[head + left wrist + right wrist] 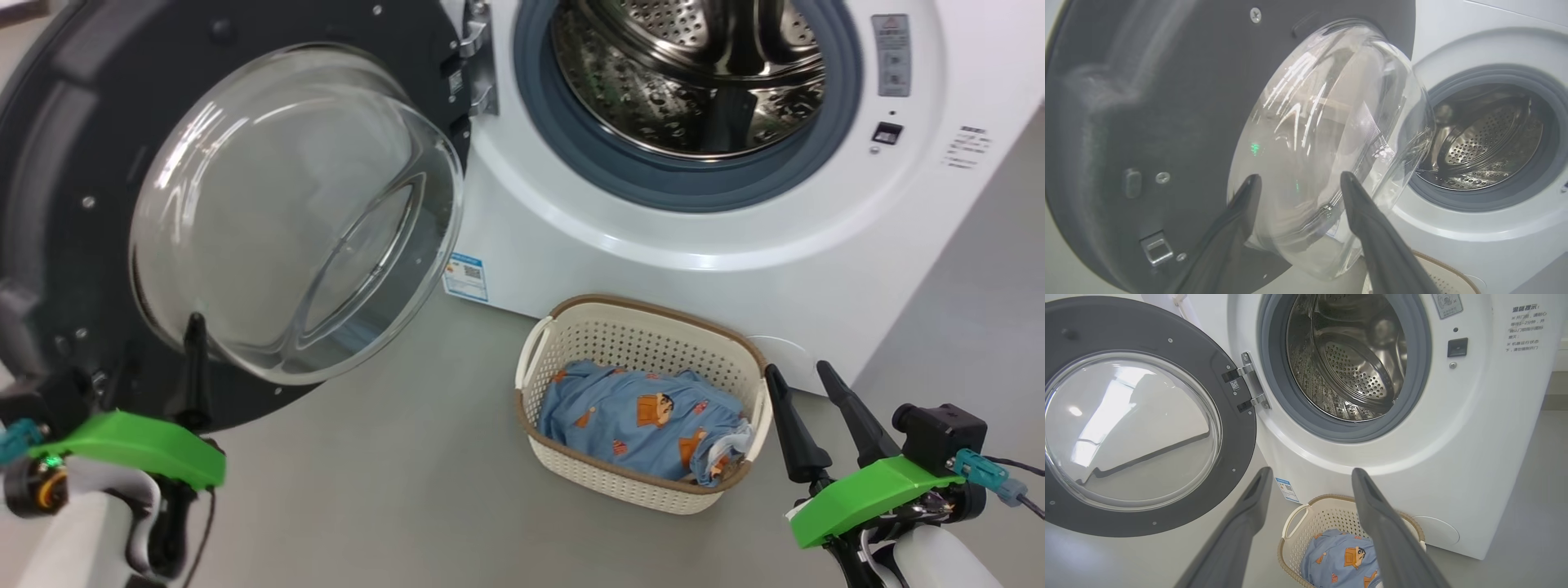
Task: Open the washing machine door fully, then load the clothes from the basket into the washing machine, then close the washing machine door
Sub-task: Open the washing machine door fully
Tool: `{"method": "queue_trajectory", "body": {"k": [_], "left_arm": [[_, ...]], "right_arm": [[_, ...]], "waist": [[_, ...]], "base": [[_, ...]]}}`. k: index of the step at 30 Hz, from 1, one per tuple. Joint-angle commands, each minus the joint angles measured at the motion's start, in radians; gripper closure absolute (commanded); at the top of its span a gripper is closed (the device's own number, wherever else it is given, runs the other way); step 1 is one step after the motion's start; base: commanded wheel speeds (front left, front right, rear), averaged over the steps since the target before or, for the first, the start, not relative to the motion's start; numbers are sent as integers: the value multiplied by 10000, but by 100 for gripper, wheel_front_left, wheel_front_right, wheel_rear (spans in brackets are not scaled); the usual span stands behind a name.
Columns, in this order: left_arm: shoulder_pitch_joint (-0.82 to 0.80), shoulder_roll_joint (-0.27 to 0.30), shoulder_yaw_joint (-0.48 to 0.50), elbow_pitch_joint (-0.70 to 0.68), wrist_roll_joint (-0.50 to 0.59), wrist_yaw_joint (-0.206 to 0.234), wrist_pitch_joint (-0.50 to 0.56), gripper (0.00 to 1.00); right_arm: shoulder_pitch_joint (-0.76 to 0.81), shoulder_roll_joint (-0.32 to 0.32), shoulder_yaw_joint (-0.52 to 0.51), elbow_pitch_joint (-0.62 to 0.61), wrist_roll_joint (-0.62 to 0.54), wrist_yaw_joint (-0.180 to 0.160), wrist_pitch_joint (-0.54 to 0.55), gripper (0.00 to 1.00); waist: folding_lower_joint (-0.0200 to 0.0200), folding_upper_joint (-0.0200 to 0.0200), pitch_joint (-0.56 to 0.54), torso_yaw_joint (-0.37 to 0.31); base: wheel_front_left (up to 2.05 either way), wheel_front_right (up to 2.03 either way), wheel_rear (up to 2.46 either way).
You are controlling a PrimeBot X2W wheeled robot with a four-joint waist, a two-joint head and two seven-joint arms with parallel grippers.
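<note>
Door (245, 204) (swung wide) leaves drum mouth (686, 73) unobstructed

A smooth grey floor (384, 490) is spread across the lower part of the head view. It is plain and matte, and no pattern or seam can be made out on it. At the far right of that view a slightly paler stretch of it is seen. In the right wrist view the floor is shown running back on the right to a pale wall (1560, 381), at whose foot a darker grey band (1555, 402) is set, though its material cannot be told. In the left wrist view a pale sliver of floor is caught at the lower left corner.
</note>
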Motion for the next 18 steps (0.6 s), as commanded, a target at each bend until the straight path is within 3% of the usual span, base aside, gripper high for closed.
{"method": "queue_trajectory", "body": {"k": [1,18], "left_arm": [[112,252,460,-602,174,101,-88,0],[2347,-425,958,-3525,694,795,-89,0]], "right_arm": [[-23,-107,240,-294,-29,58,-122,0],[58,-346,476,-740,-48,58,-122,0]], "waist": [[0,0,-208,-349],[0,0,-560,-2216]], "base": [[0,0,0],[0,0,0]]}}
